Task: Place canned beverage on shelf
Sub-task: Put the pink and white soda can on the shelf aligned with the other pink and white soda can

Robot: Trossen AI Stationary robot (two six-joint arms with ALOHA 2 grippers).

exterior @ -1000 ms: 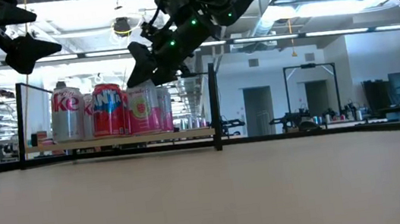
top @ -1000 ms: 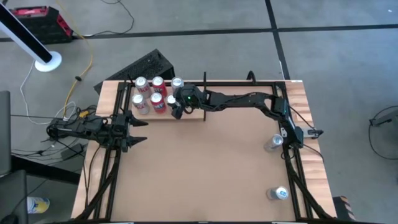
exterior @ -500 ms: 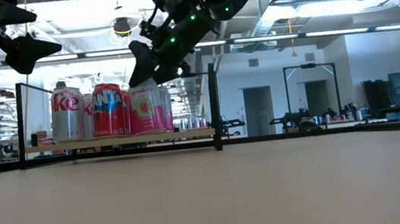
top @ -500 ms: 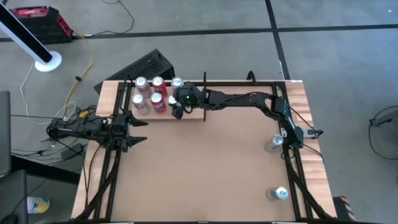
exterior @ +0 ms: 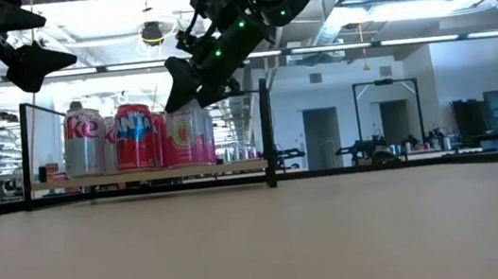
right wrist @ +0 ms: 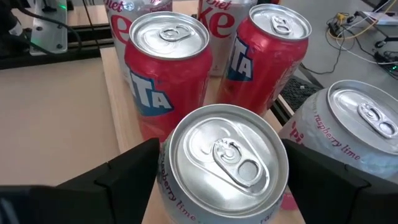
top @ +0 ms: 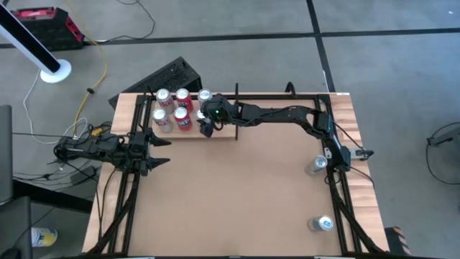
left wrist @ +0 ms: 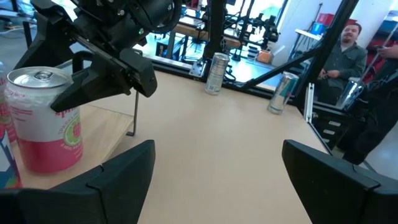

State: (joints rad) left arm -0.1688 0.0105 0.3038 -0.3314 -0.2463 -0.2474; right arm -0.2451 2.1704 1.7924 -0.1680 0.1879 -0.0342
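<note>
Over the shelf (top: 223,131), the right gripper (exterior: 192,82) has opened wider since a second ago, fingers spread and clear of the pink can (right wrist: 221,167), which stands on the shelf among other cans, apparently placed; the left gripper (top: 157,151) waits spread.

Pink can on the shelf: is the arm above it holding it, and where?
Nothing looks held. The right end effector hangs open over the pink can, fingers spread either side of its top. The left end effector is empty too.
</note>
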